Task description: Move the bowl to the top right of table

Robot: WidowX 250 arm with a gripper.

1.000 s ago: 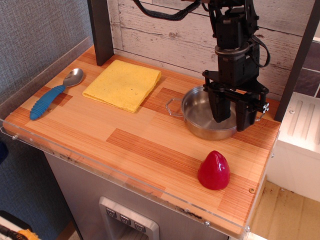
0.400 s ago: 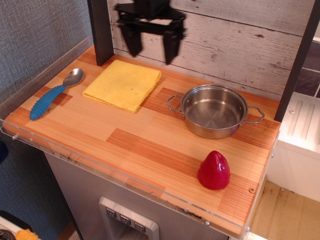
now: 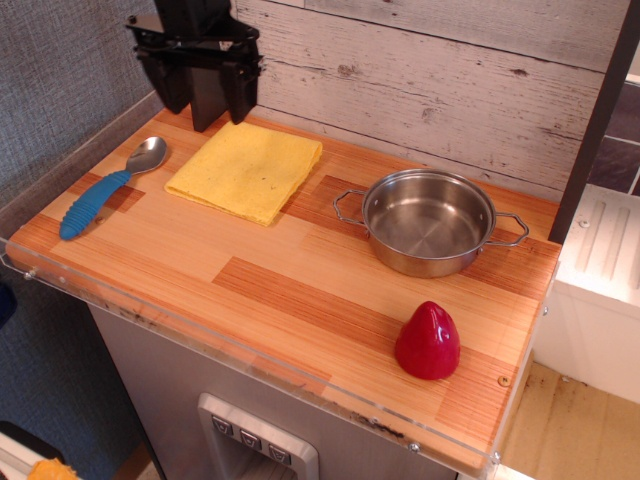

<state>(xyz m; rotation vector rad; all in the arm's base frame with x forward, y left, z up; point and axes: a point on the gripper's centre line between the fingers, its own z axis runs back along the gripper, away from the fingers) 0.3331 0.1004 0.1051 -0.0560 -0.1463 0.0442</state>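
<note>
1. Shiny steel is what the bowl [image 3: 428,221] is made of, and it is seen sitting flat on the tabletop [image 3: 290,290], near the back right corner.
2. Nothing is held by the gripper [image 3: 197,88]. It is seen up at the back left, above the edge of the yellow cloth [image 3: 247,168], with its two black fingers spread apart.
3. The bowl looks to be in the right spot, so the job is judged to be nearly done.
4. For this step to be done well, the gripper should be kept high and far from the bowl, so that nothing gets bumped.
5. The thin wire handles should be left alone, since a small knock could slide the bowl away from its corner.
6. The red cone [image 3: 428,340] is seen in front of the bowl, a little apart from it, and the blue-handled spoon [image 3: 106,188] is far off on the left. Both should be left where they are.
</note>
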